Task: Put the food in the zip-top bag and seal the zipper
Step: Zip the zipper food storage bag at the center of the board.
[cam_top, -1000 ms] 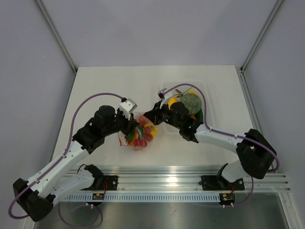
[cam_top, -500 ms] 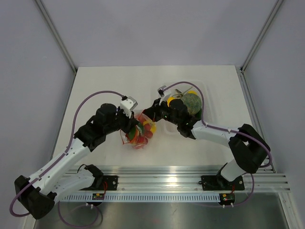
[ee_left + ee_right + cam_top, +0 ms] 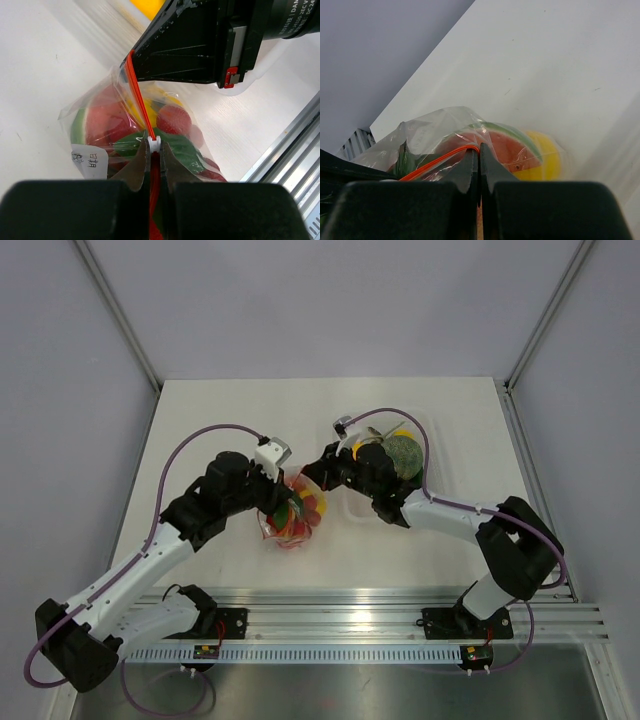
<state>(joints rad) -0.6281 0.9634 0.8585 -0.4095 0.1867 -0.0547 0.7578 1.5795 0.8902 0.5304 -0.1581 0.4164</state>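
The clear zip-top bag (image 3: 293,515) hangs between my two grippers just above the table, filled with food (image 3: 300,510): red, yellow and green pieces. My left gripper (image 3: 277,502) is shut on the red-orange zipper (image 3: 138,92) at its white slider (image 3: 154,143). My right gripper (image 3: 318,478) is shut on the zipper's other end (image 3: 470,148). In the left wrist view a watermelon slice (image 3: 97,120), a strawberry (image 3: 173,120) and green pieces show through the bag (image 3: 90,107). The right wrist view shows the bag (image 3: 432,127), a watermelon slice (image 3: 512,147) and a yellow piece (image 3: 547,160).
A white tray (image 3: 436,455) lies behind my right arm with a round green fruit (image 3: 402,452) and yellow pieces (image 3: 360,450) in it. The metal rail (image 3: 400,620) runs along the near edge. Grey walls close the back and sides.
Both grippers and the bag have shifted a little toward the far side. The left arm has pushed forward, and the grips on the zipper have held.
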